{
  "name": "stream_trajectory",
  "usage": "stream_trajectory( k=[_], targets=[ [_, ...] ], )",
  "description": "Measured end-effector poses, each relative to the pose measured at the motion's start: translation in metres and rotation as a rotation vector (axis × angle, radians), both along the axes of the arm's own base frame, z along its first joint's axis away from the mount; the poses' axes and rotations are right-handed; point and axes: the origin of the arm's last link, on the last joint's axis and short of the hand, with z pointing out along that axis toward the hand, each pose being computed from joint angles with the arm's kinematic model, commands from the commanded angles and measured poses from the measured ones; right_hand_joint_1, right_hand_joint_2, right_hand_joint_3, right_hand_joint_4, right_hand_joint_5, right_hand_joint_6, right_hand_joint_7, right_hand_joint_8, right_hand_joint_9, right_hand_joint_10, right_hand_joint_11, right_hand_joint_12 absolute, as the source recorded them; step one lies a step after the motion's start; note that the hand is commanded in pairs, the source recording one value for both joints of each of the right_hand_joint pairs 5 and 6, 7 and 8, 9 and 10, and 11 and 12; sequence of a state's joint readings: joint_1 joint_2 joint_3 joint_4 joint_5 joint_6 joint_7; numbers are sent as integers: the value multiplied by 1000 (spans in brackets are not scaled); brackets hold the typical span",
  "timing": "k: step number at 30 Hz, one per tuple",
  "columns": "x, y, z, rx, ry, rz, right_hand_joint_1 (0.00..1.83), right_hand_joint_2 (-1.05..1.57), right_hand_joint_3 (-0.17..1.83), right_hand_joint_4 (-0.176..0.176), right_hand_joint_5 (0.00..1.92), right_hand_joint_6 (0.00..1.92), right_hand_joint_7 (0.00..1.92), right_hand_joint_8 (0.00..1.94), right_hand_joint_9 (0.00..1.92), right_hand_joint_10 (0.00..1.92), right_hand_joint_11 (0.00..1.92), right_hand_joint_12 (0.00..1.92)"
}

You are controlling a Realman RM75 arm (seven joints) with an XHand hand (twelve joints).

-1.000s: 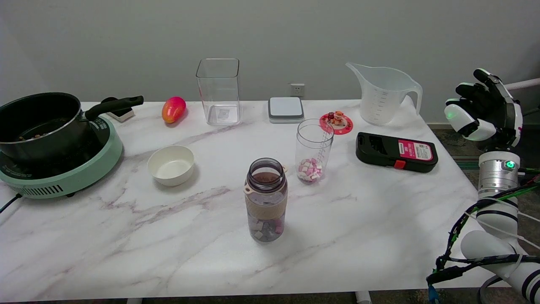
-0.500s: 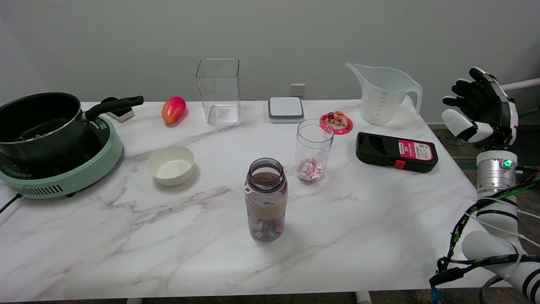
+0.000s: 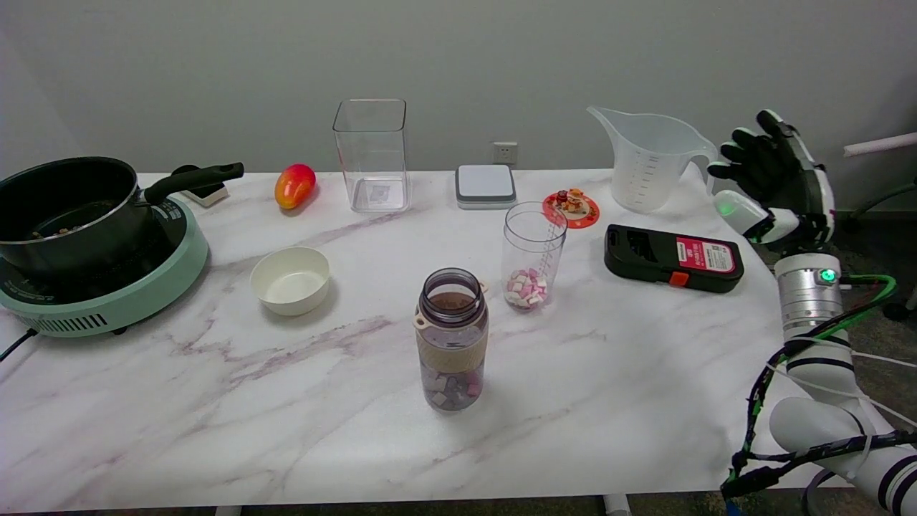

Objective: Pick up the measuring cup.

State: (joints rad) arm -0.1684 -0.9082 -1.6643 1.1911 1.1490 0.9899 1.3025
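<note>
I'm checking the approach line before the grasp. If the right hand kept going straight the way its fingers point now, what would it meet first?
Most likely the measuring cup: the right hand, fingers apart and empty, points left at the cup's handle, with nothing visible between them. Depth is unclear from this one view, so it might pass slightly in front or behind.

Your measuring cup (image 3: 648,161) stands at the table's (image 3: 645,373) far right, behind the flat box (image 3: 673,258); your right hand (image 3: 777,179) hovers just right of its handle; the bottle (image 3: 452,338) sits nearest you.
</note>
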Motion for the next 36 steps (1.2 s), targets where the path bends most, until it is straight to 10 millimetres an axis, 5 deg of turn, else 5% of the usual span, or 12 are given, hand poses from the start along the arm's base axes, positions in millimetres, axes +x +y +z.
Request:
stream_trajectory(
  k=[17,36],
  targets=[
    [-8,-19,-41,193,15,-82,1262,-511,1106,0,181,181,481,481,496,496,679,679],
    [-14,-21,-49,300,156,-174,1247,-807,1153,0,148,148,425,425,470,470,627,627]
  ],
)
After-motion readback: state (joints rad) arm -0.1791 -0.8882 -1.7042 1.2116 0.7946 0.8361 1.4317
